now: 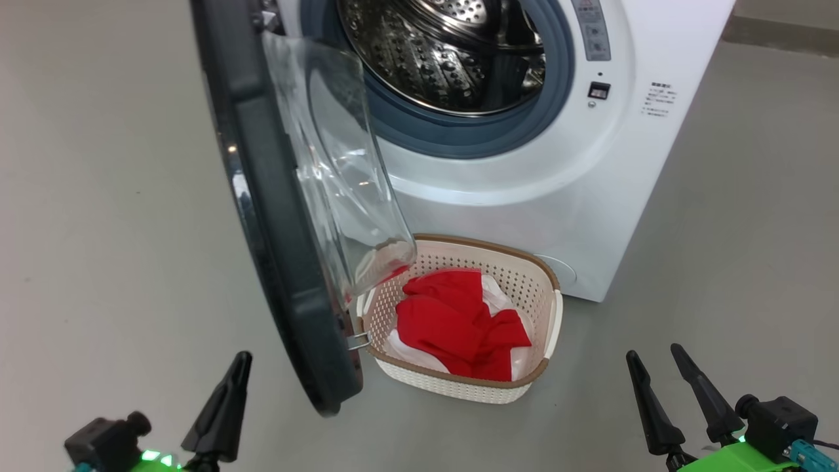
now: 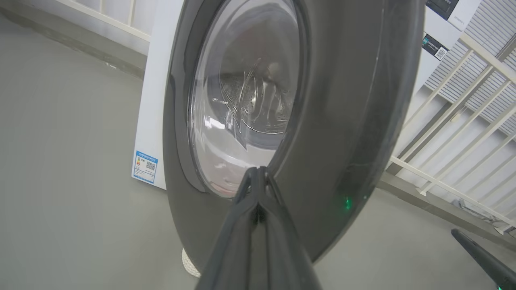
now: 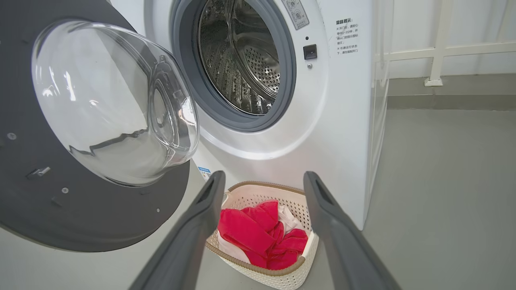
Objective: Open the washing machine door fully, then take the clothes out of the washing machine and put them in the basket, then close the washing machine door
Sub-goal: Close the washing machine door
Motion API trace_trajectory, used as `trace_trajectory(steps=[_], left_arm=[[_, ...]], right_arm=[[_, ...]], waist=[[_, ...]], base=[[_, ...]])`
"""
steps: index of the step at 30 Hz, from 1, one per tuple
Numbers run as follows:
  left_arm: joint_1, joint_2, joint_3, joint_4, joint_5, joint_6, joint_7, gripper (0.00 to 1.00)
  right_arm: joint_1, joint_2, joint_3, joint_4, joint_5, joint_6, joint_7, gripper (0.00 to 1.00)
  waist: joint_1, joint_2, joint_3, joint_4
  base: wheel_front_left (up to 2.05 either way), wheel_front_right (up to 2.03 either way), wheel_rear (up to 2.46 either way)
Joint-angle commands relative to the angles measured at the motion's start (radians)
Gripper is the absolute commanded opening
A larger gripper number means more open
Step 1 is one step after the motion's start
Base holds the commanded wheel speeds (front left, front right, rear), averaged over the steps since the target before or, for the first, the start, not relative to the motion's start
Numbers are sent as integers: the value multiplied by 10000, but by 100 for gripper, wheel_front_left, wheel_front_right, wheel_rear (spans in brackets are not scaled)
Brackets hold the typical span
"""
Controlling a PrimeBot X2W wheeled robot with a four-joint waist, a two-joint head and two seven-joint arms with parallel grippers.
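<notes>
**Inspector:** Pincers, nearest first.

**Assistant:** In the head view the left pincer (image 1: 241, 359) is at seven o'clock. It is clenched, fingers pressed together, with nothing between them. It points at the outer face of the washing machine door (image 1: 275, 216), near it but apart. The right pincer (image 1: 653, 352) is at five o'clock, released, fingers spread and empty, over the floor (image 1: 98, 229).

**Inspector:** The load?

**Assistant:** The clothes (image 1: 452, 321), red with white, lie heaped inside the basket (image 1: 459, 387). The basket stands on the floor at the centre, with the door's lower edge just beside it at nine o'clock.

**Inspector:** Beyond that?

**Assistant:** The door stands open, its glass bowl facing right. The washing machine (image 1: 524, 196) is at twelve o'clock, and the visible part of its drum (image 1: 446, 59) is bare steel.
</notes>
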Motion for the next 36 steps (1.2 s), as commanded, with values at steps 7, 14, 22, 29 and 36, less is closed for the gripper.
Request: trace_trajectory(steps=[7, 14, 22, 29, 36], left_arm=[[-851, 513, -204, -278, -297, -58, -120, 0], [-1132, 680, -677, -497, -410, -58, -120, 0], [-1595, 687, -1026, -571, -416, -58, -120, 0], [-2330, 552, -1362, -416, -354, -58, -120, 0], [-3419, 263, -1499, -3, -211, -58, -120, 0]], right_arm=[[-472, -142, 230, -252, -6, 63, -65, 100], [-576, -115, 210, -260, -15, 63, -65, 100], [-784, -15, 222, -289, -34, 63, -65, 100], [-924, 120, 206, -303, -31, 63, -65, 100], [-1155, 275, 157, -341, -27, 63, -65, 100]], waist=[[0, 0, 292, -429], [0, 0, 475, -861], [0, 0, 757, -1461], [0, 0, 1005, -2110], [0, 0, 1401, -2849]], base=[[0, 0, 0], [0, 0, 0], [0, 0, 0], [0, 0, 0], [0, 0, 0]])
